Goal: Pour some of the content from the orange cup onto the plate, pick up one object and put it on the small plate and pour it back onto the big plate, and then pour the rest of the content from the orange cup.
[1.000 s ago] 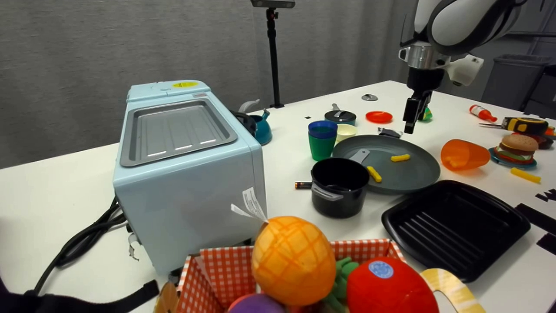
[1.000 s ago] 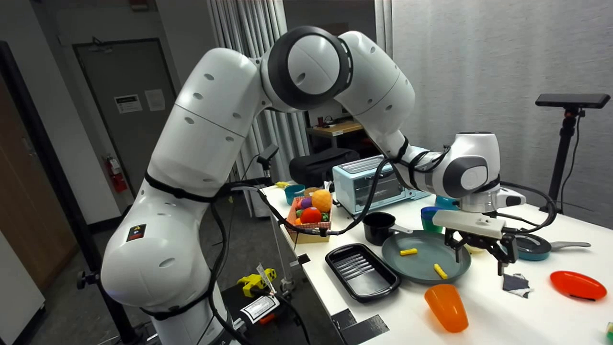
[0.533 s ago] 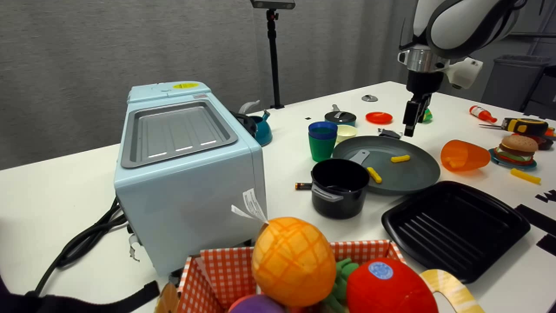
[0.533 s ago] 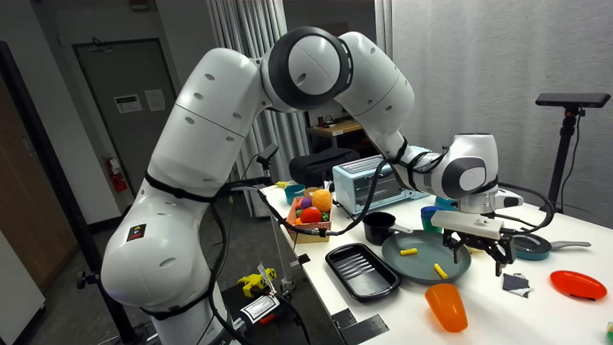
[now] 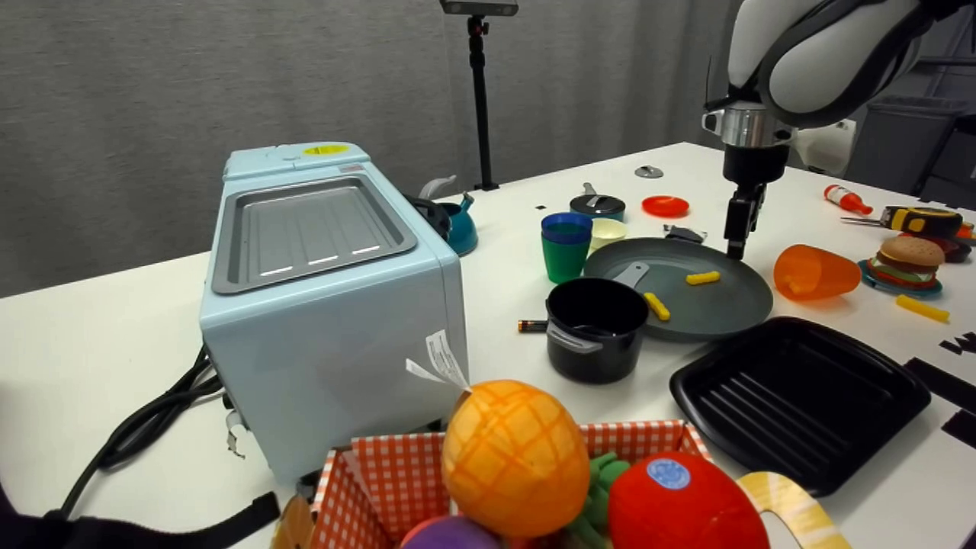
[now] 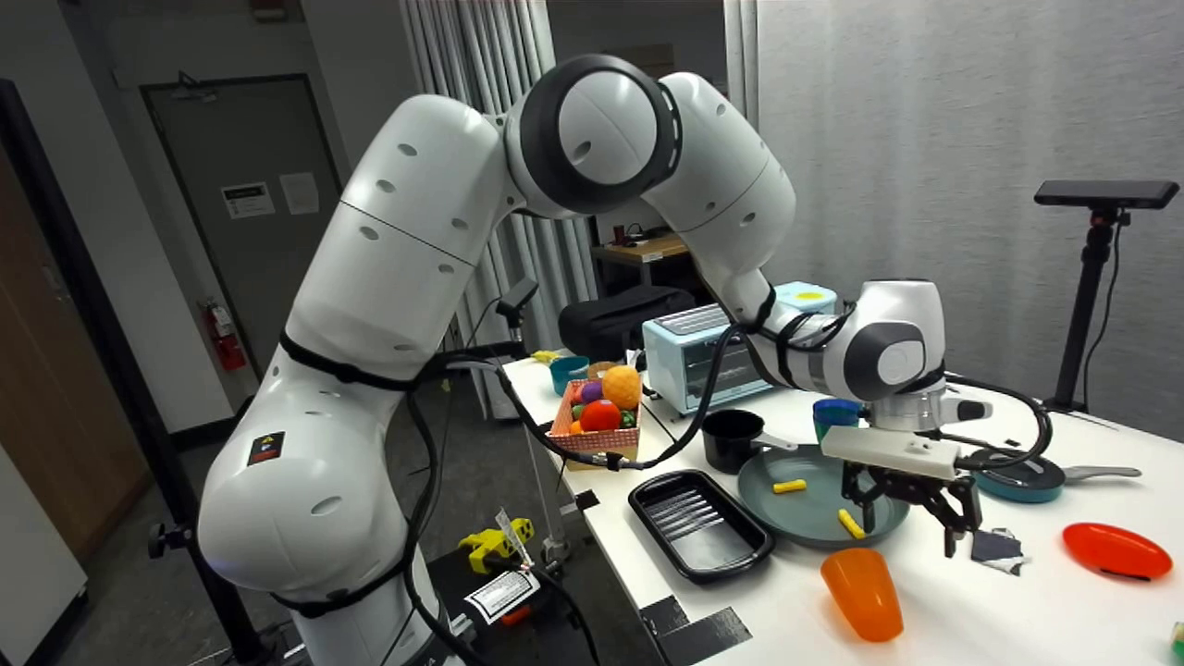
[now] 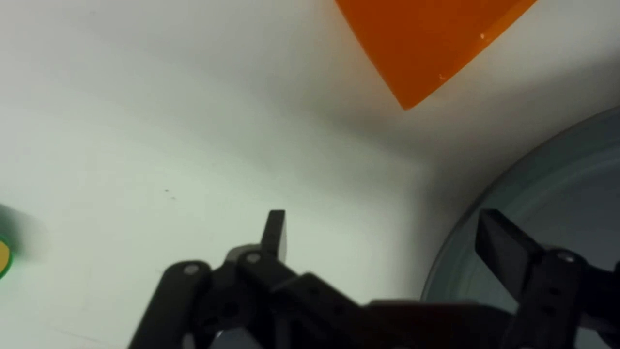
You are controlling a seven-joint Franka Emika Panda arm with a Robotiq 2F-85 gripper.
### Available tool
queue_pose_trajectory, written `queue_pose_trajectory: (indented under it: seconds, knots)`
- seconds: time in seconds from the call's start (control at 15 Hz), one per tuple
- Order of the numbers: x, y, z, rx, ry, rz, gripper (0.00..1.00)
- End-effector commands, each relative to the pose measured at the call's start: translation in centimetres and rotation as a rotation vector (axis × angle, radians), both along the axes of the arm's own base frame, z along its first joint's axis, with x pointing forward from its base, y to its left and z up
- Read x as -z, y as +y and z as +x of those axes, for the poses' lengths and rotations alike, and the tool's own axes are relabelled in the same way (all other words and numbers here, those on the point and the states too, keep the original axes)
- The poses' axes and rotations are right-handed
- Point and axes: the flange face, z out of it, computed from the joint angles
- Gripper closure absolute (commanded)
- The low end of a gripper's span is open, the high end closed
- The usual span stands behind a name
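Note:
The orange cup [image 5: 820, 273] [image 6: 862, 592] [image 7: 426, 43] lies on its side beside the big plate [image 5: 717, 320] [image 6: 805, 527] [image 7: 508, 194], its wide end toward it. Some yellow content [image 5: 801, 287] shows through the cup's wall. On the big plate rest two yellow pieces [image 5: 702, 277] [image 6: 789, 486], lying apart. Behind it sits the small plate [image 5: 608, 231], pale yellow and partly covered by stacked cups. My gripper [image 5: 736, 252] [image 6: 909, 536] [image 7: 382, 213] hangs above the plate's edge, short of the cup. Its jaws stand wide apart, one over the plate's rim, with nothing between them.
Stacked blue and green cups [image 5: 566, 248] and a black pot [image 5: 597, 328] stand beside the big plate. A black ridged tray [image 5: 801, 396] [image 6: 700, 527] lies in front. Beyond the cup are a toy burger [image 5: 906, 263] and a loose yellow stick [image 5: 923, 308].
My gripper has come down lower, closer to the orange cup in both exterior views, mostly within the last half second. The cup and the yellow pieces have stayed in place.

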Motion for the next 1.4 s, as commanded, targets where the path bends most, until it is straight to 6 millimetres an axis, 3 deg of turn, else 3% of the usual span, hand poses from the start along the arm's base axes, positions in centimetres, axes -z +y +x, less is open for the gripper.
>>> queue_pose_trajectory:
  seconds: [0.0,0.33,0.8,1.07,1.13,1.2,1.33]
  knots:
    - [-0.9,-0.4,-1.1,-0.005,-0.01,-0.032,0.0]
    - [-1.0,-0.7,-2.4,-0.016,0.006,-0.039,0.0]
    - [0.3,-1.2,-4.5,-0.032,0.06,-0.07,0.0]
    - [0.4,-1.3,-4.8,-0.056,0.078,-0.14,0.07]
    - [0.4,-1.2,-4.7,-0.061,0.08,-0.156,0.16]
    - [0.4,-1.2,-4.7,-0.064,0.08,-0.17,0.32]
    - [0.4,-0.9,-4.5,-0.067,0.076,-0.191,0.47]
